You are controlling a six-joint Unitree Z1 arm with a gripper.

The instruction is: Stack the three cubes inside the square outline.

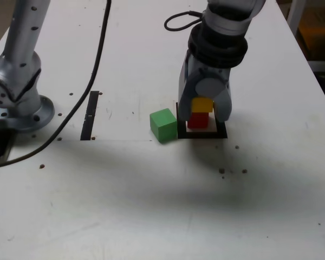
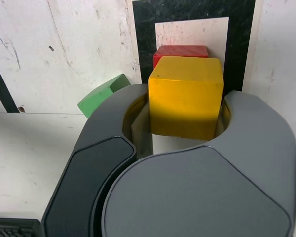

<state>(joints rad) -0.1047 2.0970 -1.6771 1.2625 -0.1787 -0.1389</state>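
The gripper (image 1: 203, 111) hangs over the square outline (image 1: 223, 134), its jaws clenched on the yellow cube (image 1: 202, 104), which sits on or just above the red cube (image 1: 198, 121) (whether the two faces touch cannot be told from either view). The red cube rests on the white centre inside the black tape frame, and in the wrist view the yellow cube (image 2: 186, 96) covers most of the red cube (image 2: 180, 51) behind it, with the two roughly lined up. The green cube (image 1: 163, 124) lies on the table (image 1: 151, 195) just outside the outline, at the exterior view's left, near its tape edge and turned a little askew. All three blocks look small, stiff and light, with matte faces that should not slip much between the pads; flat opposite sides are the natural place to hold. The green one probably needs the jaws turned to match its skew before they close on it.
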